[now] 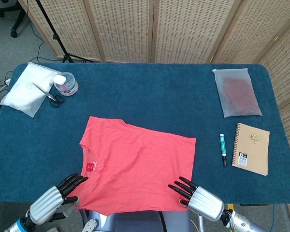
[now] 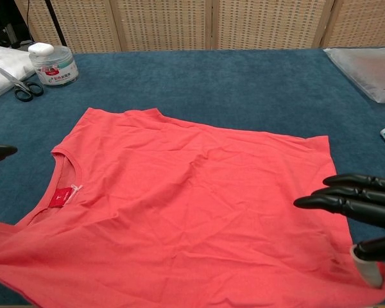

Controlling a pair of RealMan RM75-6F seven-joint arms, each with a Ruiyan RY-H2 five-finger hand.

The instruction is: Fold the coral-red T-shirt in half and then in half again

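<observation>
Bare blue table [image 1: 150,96] beyond the T-shirt [image 1: 137,162]; pen [image 1: 223,149] and notebook [image 1: 252,148] right, scissors [image 1: 49,94] far left.
</observation>
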